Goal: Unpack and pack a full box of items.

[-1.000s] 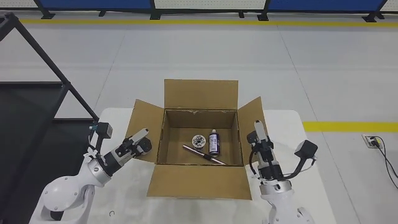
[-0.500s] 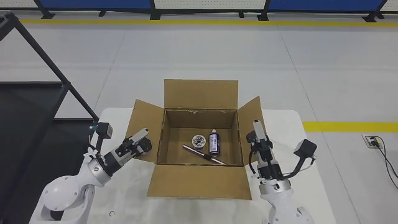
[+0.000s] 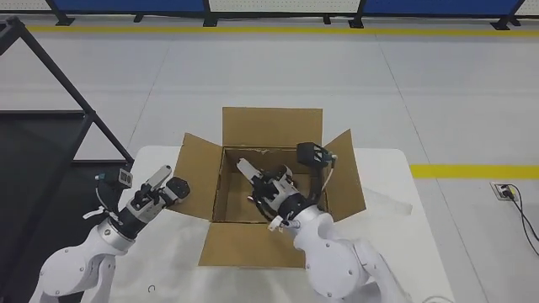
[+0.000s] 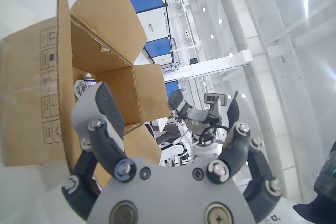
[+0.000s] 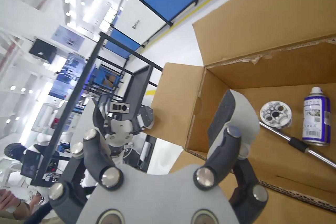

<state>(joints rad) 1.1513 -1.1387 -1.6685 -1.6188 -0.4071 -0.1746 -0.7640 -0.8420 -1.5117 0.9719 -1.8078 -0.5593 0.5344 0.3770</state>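
One white tabletop point(image 3: 389, 177) carries an open cardboard box point(image 3: 271, 126), its four flaps spread outward. Above the box's opening hangs the right pincer point(image 5: 162, 104), jaws wide apart and holding nothing. The left pincer point(image 4: 168, 96) sits outside the box, near its left flap, jaws likewise spread and empty. On the box floor lie a blue-and-white spray can point(image 5: 315, 117) on its side, a metal rod point(image 5: 298, 143) with a dark grip just beside it, and a small round spool point(image 5: 275, 114) at the rod's end.
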